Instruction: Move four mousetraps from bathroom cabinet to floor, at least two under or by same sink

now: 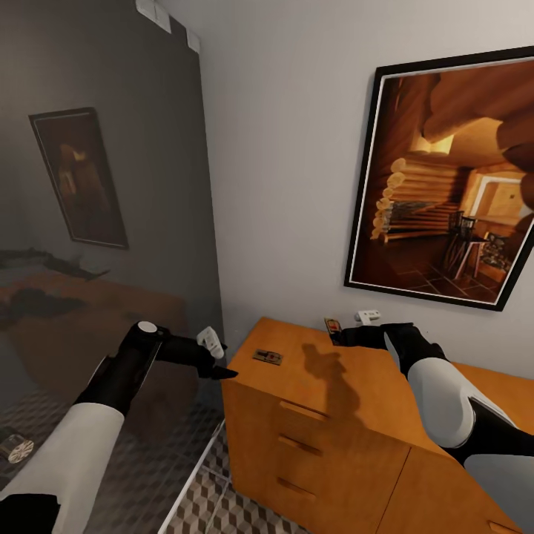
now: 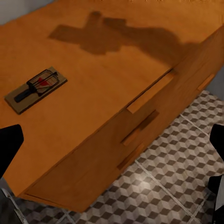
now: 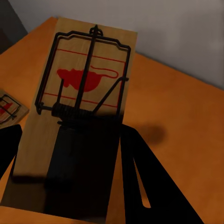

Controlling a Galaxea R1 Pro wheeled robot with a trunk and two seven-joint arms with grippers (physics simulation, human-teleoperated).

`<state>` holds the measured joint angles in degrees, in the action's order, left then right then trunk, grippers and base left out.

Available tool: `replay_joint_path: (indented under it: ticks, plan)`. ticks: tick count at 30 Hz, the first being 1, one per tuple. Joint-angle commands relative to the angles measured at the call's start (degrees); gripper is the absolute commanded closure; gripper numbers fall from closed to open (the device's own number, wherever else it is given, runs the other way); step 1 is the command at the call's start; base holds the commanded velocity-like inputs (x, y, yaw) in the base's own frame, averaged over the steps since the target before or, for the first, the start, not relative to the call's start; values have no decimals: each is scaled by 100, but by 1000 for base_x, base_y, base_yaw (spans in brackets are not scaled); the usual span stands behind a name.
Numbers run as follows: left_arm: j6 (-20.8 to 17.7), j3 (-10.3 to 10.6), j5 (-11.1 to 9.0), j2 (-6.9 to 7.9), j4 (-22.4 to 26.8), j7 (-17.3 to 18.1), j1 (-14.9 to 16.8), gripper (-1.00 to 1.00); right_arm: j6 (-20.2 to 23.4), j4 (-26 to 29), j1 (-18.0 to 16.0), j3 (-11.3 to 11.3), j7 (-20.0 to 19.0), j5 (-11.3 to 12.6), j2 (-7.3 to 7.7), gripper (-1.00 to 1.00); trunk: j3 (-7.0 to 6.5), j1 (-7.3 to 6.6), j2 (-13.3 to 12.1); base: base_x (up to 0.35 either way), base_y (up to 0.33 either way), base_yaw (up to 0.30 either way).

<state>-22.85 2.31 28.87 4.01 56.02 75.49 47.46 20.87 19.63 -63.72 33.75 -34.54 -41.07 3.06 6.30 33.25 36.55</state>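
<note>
A grey-white wall with a black-framed cabin picture (image 1: pixel 445 178) backs the orange-brown wooden cabinet (image 1: pixel 334 423) at lower centre. The right gripper (image 1: pixel 343 335) is clenched on a brown wooden mousetrap (image 3: pixel 79 116) above the cabinet top; a second mousetrap (image 1: pixel 268 357) lies flat mid-frame. The left gripper (image 1: pixel 220 363), fingers spread, hovers beside the cabinet's corner.

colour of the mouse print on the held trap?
Red, on the brown wooden mousetrap; clearest in the right wrist view.
</note>
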Motion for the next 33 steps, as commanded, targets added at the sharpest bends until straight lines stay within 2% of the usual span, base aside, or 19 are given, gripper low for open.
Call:
replay_joint_path:
  ticks: [1, 18, 21, 22, 24, 33]
  plan:
    - [0, -4, -3, -1, -3, 9, 0, -100, 14, -2, 0, 1, -5, 20, -1, 100, 0, 0, 0, 0, 0, 0]
    - [2, -36, 6, -72, -4, -9, 0, -100, 6, -16, 0, 8, -2, 20, 1, 100, 0, 0, 0, 0, 0, 0]
    - [1, -82, 5, -72, 1, -8, 0, -100, 6, -18, 0, 9, -1, 20, 1, 100, 0, 0, 0, 0, 0, 0]
    - [0, -245, 5, -79, 4, -5, 0, -100, 6, -20, 0, 3, -1, 20, 2, 100, 0, 0, 0, 0, 0, 0]
    - [0, -294, 5, -78, 5, -2, 0, -100, 8, -19, 0, 2, -1, 20, 2, 100, 0, 0, 0, 3, 0, 0]
    - [-8, -336, 12, -92, 6, -8, -2, -100, 8, -21, 0, 1, -1, 16, 2, 100, 0, 0, 0, 181, 0, 0]
